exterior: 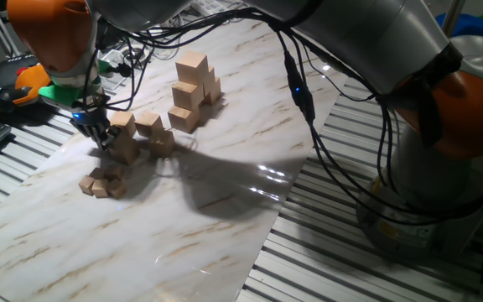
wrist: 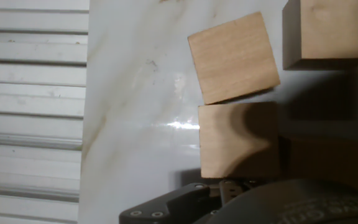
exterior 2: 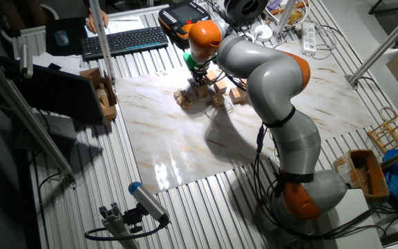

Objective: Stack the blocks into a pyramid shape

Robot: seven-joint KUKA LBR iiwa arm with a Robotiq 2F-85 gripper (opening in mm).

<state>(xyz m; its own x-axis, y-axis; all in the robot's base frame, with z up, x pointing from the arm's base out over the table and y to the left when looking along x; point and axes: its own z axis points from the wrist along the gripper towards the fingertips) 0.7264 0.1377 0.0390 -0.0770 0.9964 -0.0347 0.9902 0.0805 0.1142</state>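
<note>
The gripper [exterior: 101, 134] hangs low over the loose blocks [exterior: 137, 134] at the left of the desk [exterior: 225, 201]; whether it is spread or pinching cannot be told. A stack of blocks [exterior: 194, 91] stands farther right. Small cubes [exterior: 103, 183] lie just nearer. A keyboard [exterior 2: 124, 40] sits beyond the desk.

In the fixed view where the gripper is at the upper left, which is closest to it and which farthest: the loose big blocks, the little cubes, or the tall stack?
1. Loose blocks: right at the gripper, on its right.
2. Small cubes: a cluster just below it, toward the board's near edge.
3. Tall stack: farthest, up and to the right.
</note>
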